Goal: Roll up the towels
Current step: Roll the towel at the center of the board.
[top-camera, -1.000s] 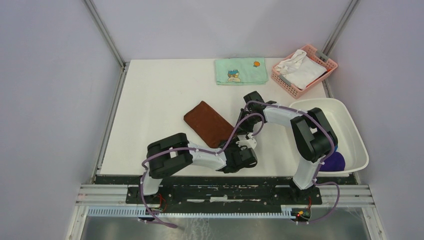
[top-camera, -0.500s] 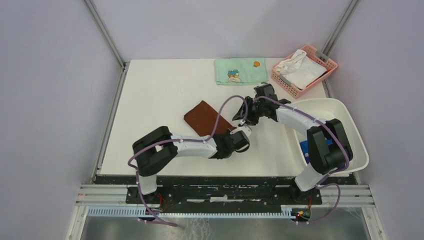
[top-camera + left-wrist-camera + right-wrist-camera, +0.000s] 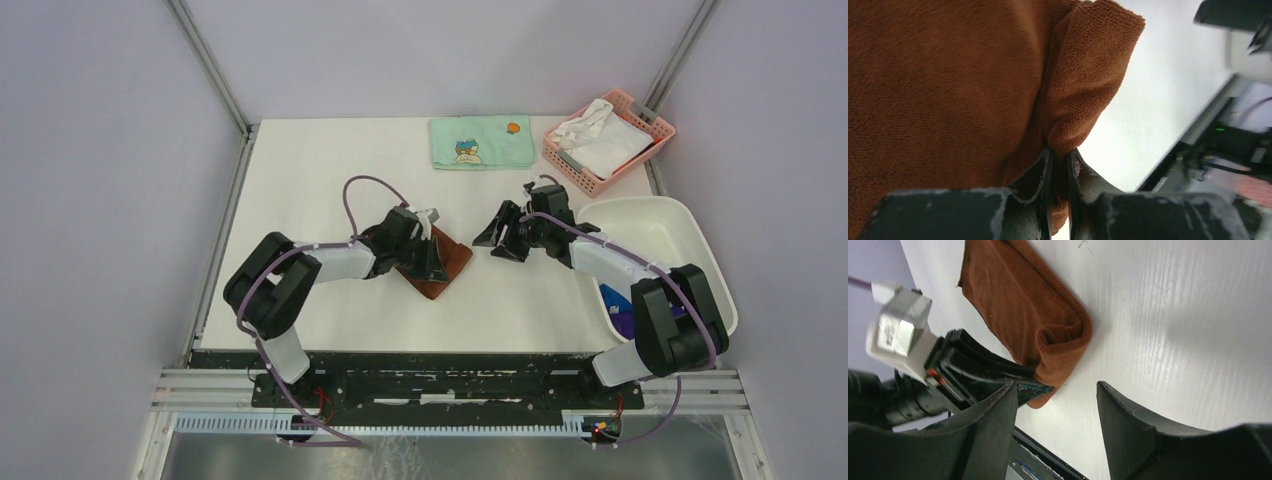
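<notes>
The rust-brown towel (image 3: 447, 272) lies on the white table left of centre, its near end doubled back over itself. My left gripper (image 3: 430, 250) is shut on that folded end (image 3: 1083, 75); the cloth is pinched between the jaws (image 3: 1060, 152). My right gripper (image 3: 497, 238) hovers open just right of the towel, nothing between its fingers (image 3: 1055, 385), and its view looks down on the towel's fold (image 3: 1063, 340). The royal blue towel (image 3: 613, 296) and the dark purple towel (image 3: 626, 326) lie in the white tub, mostly hidden by the right arm.
A white tub (image 3: 690, 235) stands at the right edge. A pink basket (image 3: 655, 128) holding a white cloth (image 3: 598, 138) sits at the back right. The pale green cartoon-print towel (image 3: 480, 142) lies flat at the back. The black rail runs along the table's near edge.
My left gripper shut on the brown towel's near end and turned almost on the spot. My right gripper opened and rose.
</notes>
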